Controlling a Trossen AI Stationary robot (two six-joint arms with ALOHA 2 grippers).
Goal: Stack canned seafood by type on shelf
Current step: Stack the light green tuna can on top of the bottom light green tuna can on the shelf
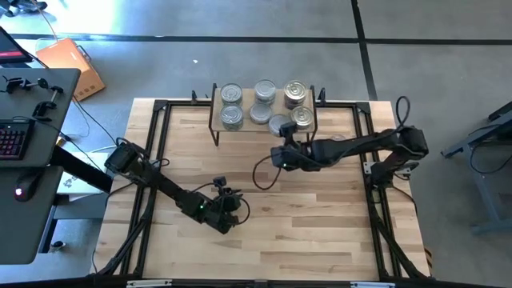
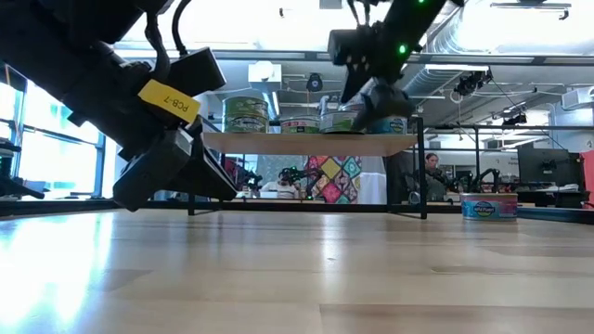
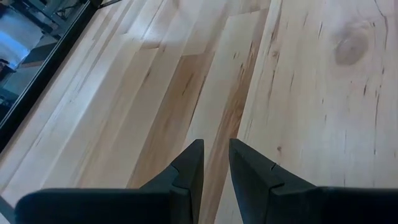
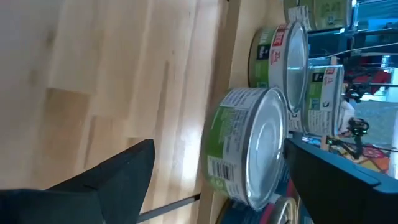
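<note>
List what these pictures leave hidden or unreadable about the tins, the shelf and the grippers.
- High view: the open right gripper covers the shelf's front edge; the silver-lidded round tin between its fingers is partly hidden.
- Low view: the right arm blocks the green-labelled tins behind it; labels too small to read.
- Right wrist view: the picture's edge cuts off the farther tins.
- Left wrist view: the left gripper over bare tabletop; no tins shown.

Daylight is flooding the room evenly in the high view; the table (image 1: 264, 216) is showing only soft shadows under the arms. In the low view, windows at nine o'clock and ceiling lights at twelve o'clock are blowing out to white, and glare is streaking across the near tabletop, which is blurring out of focus. A tin (image 4: 255, 146) in the right wrist view is reflecting a pale sheen on its lid. The left wrist view is staying sharp and evenly lit.
</note>
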